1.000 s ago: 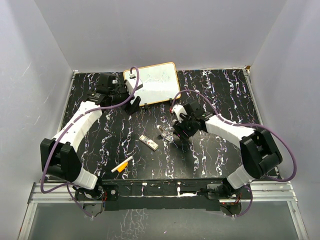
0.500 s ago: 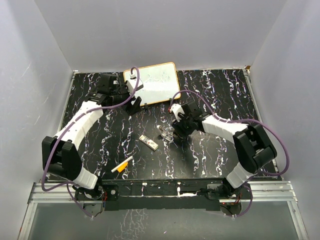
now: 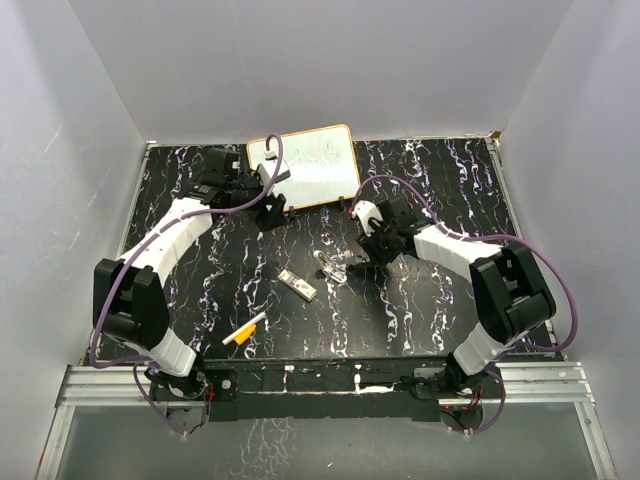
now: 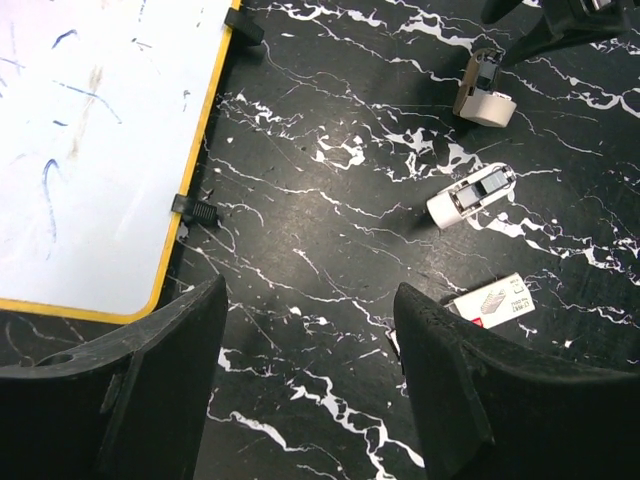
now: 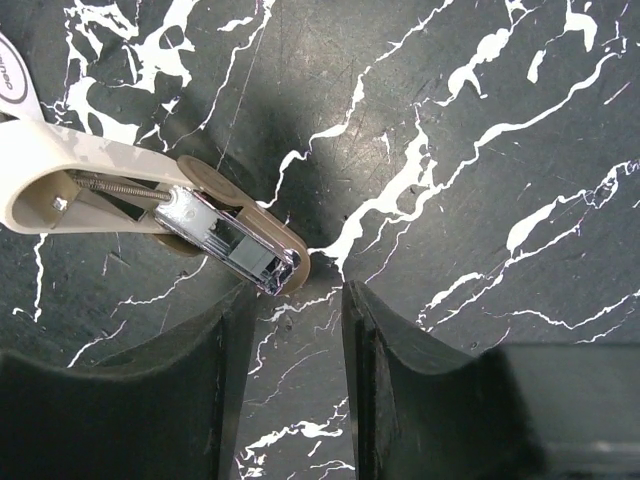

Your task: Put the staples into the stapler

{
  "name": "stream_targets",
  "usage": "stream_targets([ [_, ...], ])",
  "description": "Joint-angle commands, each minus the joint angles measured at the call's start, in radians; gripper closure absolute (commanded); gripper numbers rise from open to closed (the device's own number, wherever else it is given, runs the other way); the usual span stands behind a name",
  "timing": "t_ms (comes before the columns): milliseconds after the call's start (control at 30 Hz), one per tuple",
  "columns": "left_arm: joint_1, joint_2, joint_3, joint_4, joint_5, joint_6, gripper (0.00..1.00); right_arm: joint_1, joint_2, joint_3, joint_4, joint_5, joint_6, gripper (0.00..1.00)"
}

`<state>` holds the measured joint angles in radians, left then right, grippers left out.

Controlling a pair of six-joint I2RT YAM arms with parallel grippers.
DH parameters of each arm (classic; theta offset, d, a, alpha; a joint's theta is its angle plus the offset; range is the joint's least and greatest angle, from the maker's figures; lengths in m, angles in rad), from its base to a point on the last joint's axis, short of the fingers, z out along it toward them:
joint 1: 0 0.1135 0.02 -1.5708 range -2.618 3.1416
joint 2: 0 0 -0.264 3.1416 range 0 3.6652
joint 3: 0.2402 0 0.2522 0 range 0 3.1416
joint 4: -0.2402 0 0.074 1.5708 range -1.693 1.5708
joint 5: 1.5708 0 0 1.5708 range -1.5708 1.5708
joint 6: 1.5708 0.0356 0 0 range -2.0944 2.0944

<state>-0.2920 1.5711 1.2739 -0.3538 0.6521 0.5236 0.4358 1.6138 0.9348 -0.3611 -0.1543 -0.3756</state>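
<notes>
Staples (image 3: pixel 298 285) lie flat on the counter (image 3: pixel 430 310) just left of the opened stapler (image 3: pixel 335 265), long axis far-left to near-right, nearward of the left gripper (image 4: pixel 308 300), jaws released and empty; the right gripper (image 5: pixel 297 310), narrowly parted on nothing, sits slightly nearer, at the stapler.

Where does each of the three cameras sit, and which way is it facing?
Top external: above and behind the bases, looking down on the table; left arm and right arm show whole, left gripper by the whiteboard, right gripper by the stapler.
Left wrist: facing down at the whiteboard's edge; its open gripper frames the bottom.
Right wrist: facing down at the stapler; its gripper shows below.
Shared: top and right wrist both show the stapler.
</notes>
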Motion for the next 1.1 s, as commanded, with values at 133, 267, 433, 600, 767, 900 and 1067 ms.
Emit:
stream_targets([
  [133,-0.076,0.046,-0.012,0.097,0.123,-0.026,0.37,-0.066,-0.015,0.027,0.035,-0.173,-0.065,0.57],
  [267,-0.156,0.087,-0.003,0.148,0.132,-0.097,0.42,-0.122,0.001,0.052,0.014,-0.230,0.008,0.62],
  [433,-0.278,0.156,0.032,0.107,0.111,-0.052,0.44,-0.184,0.031,0.092,-0.025,-0.323,0.101,0.70],
  [600,-0.344,0.202,0.000,0.171,0.035,-0.074,0.44,-0.210,0.081,0.120,-0.049,-0.374,0.152,0.73],
  [767,-0.383,0.251,0.008,0.194,-0.043,-0.050,0.45,-0.226,0.120,0.129,-0.052,-0.420,0.176,0.74],
  [900,-0.406,0.290,0.036,0.177,-0.061,-0.023,0.49,-0.228,0.126,0.130,-0.050,-0.440,0.187,0.74],
  [1067,-0.416,0.316,0.041,0.187,-0.092,-0.009,0.56,-0.233,0.160,0.122,-0.045,-0.443,0.189,0.75],
])
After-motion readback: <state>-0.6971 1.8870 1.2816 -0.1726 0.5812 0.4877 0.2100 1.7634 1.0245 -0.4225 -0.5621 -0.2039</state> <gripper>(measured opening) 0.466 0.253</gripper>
